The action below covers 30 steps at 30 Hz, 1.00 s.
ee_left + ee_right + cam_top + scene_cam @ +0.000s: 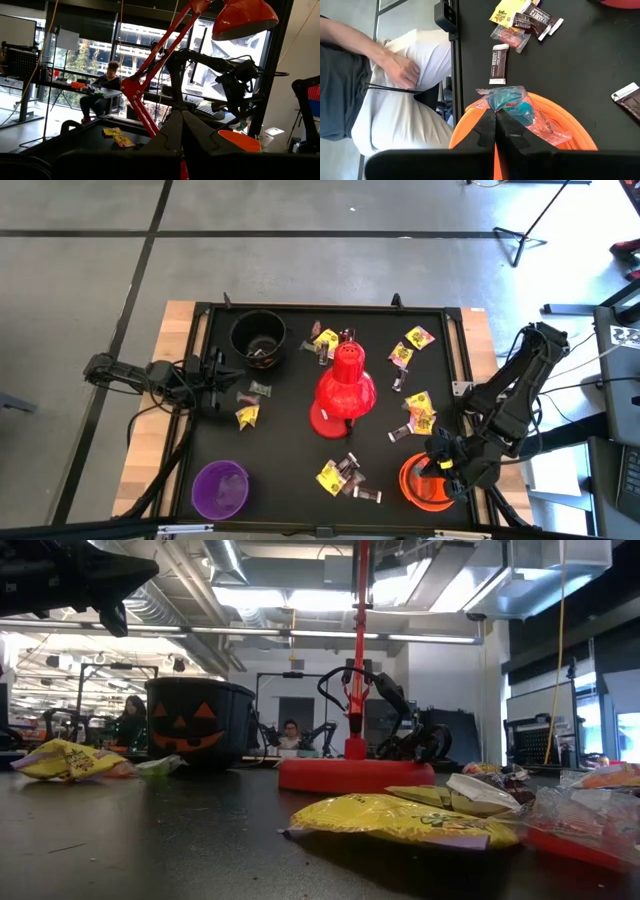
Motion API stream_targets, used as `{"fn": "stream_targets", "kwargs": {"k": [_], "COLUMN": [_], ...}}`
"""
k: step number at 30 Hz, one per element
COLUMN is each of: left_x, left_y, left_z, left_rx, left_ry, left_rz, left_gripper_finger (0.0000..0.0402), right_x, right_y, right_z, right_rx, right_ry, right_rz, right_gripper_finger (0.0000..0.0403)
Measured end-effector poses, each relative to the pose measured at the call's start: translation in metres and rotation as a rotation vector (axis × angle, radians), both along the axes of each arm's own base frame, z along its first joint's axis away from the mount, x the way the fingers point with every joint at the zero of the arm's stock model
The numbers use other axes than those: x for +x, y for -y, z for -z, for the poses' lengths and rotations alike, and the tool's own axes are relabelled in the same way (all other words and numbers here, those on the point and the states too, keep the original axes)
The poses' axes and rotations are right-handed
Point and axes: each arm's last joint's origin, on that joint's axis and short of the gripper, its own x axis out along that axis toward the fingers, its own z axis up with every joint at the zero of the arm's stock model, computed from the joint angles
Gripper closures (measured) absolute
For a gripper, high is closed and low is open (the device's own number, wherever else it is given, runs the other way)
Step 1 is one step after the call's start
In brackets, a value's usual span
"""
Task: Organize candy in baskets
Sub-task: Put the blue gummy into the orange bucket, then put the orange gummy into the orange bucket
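Right gripper [495, 116] is pinching a clear-wrapped blue sweet [512, 102] over the round orange plastic bucket [570, 125], seemingly ready to release it inside.

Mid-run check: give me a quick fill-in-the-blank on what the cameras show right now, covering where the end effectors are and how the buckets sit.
1. The right end effector hangs over the ____ bucket, pinching a clear-wrapped blue candy.
2. The red desk lamp stands between the black bucket and the ____ edge of the table.
3. The left end effector waits near the ____ bucket.
4. The purple bucket sits at the table's front ____ corner.

Missing words: orange; right; black; left
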Motion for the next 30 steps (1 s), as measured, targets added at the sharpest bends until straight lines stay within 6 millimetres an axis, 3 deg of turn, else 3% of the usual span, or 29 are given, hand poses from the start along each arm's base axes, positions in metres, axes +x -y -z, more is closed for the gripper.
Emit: {"fn": "stream_targets", "kwargs": {"k": [10,16,30], "left_x": [0.0,0.0,0.0], "left_y": [0.0,0.0,0.0], "left_z": [0.0,0.0,0.0], "left_rx": [0.0,0.0,0.0], "left_ry": [-0.001,0.0,0.0], "left_rz": [0.0,0.0,0.0], "left_gripper_finger": [0.0401,0.0401,0.0401], "right_x": [0.001,0.003,0.031], "right_y": [-0.001,0.005,0.076], "right_z": [0.001,0.002,0.021], "right_rx": [0.001,-0.14,-0.343], "right_ry": [-0.009,0.091,-0.234], "right_rz": [0.004,0.026,0.329], "right_gripper_finger": [0.0297,0.028,0.0285]}}
